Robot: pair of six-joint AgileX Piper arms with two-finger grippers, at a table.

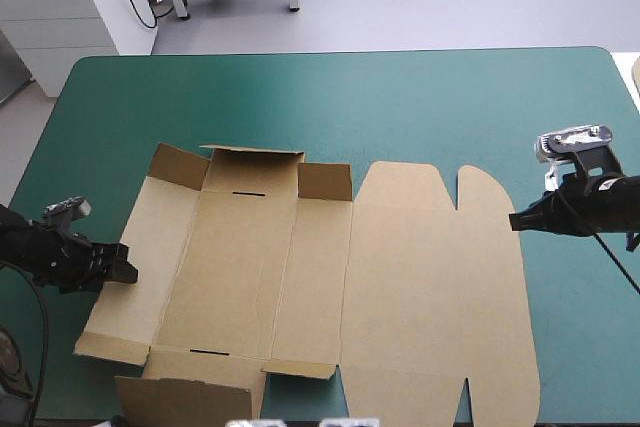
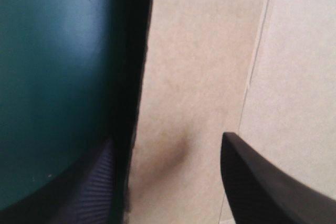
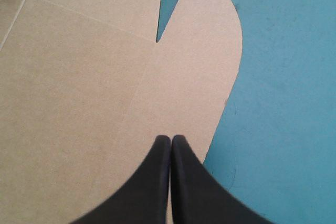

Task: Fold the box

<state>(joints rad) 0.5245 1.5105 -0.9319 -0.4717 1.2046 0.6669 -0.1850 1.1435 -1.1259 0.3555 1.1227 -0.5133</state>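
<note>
Lying across the middle and near part of the teal-green table cover [image 1: 400,97], the brown box of cut board [image 1: 420,287] is mostly flat. Its right half, a broad lid panel with rounded lobes and narrow notches at its far and near corners, rests flat on the cover and reaches the tabletop's near edge. Its left half is partly formed. The far wall, marked by a dark slot, stands raised, with a small tab tilted up at each end. The long left flap throws a dark shadow on the cover along its outer edge. The near wall, also slotted, lies low toward the near edge. Crease lines cross the base panel.

The left gripper [image 1: 125,272] is at the outer edge of the left flap. Its black fingers stand wide apart with that edge running between them, and nothing is clamped. The right gripper [image 1: 514,219] is at the far-right lobe of the lid, its fingers pressed together in a point and gripping nothing. It does not touch the board.
</note>
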